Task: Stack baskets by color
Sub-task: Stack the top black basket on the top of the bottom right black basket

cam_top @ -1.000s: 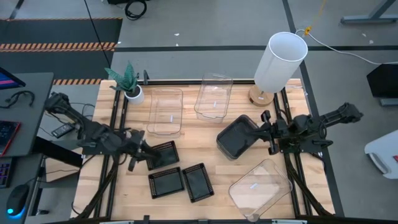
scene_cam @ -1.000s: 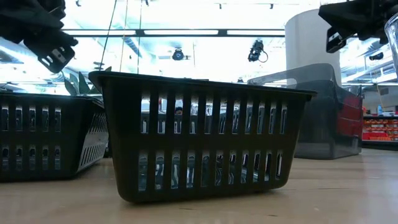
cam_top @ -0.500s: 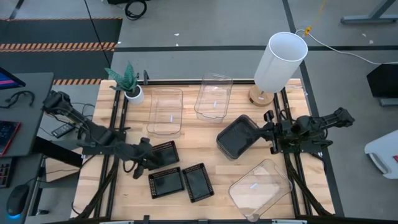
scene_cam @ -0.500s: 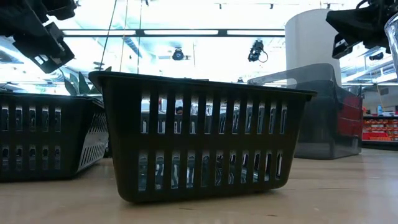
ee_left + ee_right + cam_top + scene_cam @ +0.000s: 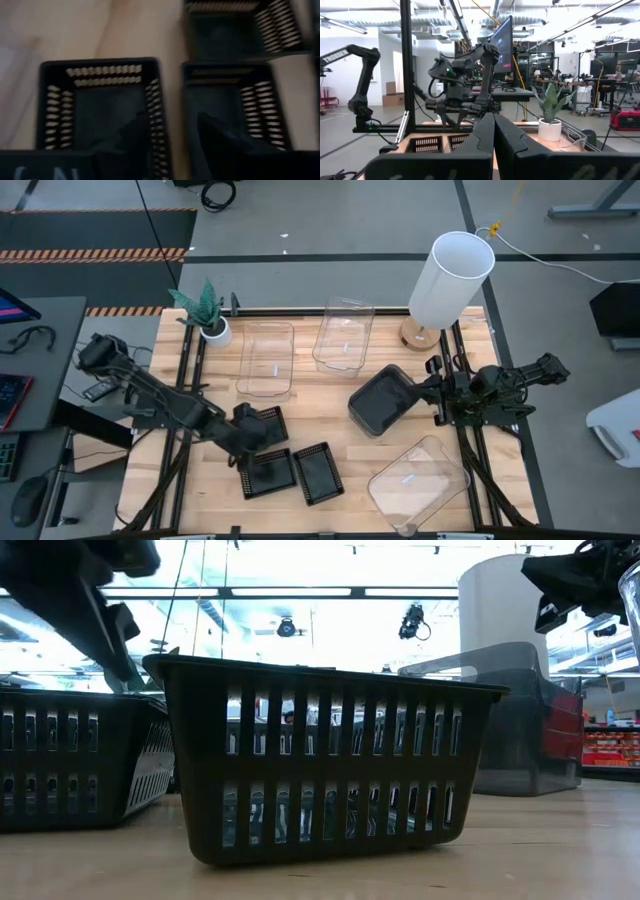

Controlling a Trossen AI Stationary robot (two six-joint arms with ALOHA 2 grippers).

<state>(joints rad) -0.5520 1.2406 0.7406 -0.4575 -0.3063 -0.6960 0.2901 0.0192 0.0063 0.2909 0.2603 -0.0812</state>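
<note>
Three black mesh baskets stand on their bases near the table's front left: one farther back [image 5: 266,422] and two side by side [image 5: 268,473] [image 5: 318,472]. My left gripper [image 5: 250,458] hangs open above them, slanting down. In the left wrist view its fingers [image 5: 220,142] stand over the neighbouring walls of two black baskets [image 5: 100,110] [image 5: 235,105]. A smoky grey basket [image 5: 383,400] sits right of centre. Three clear baskets [image 5: 267,360] [image 5: 345,335] [image 5: 418,480] rest on the wood. My right gripper [image 5: 432,392] is shut and raised beside the grey basket.
A tall white lamp [image 5: 450,280] stands at the far right and a small potted plant [image 5: 208,315] at the far left. Bare wood lies in the table's middle, between the black baskets and the grey one. Black frame rails run along both sides.
My left gripper has shifted a little toward the right and the near edge. It still hangs over the black baskets and has tipped to point more steeply down. The baskets have stayed where they were.
</note>
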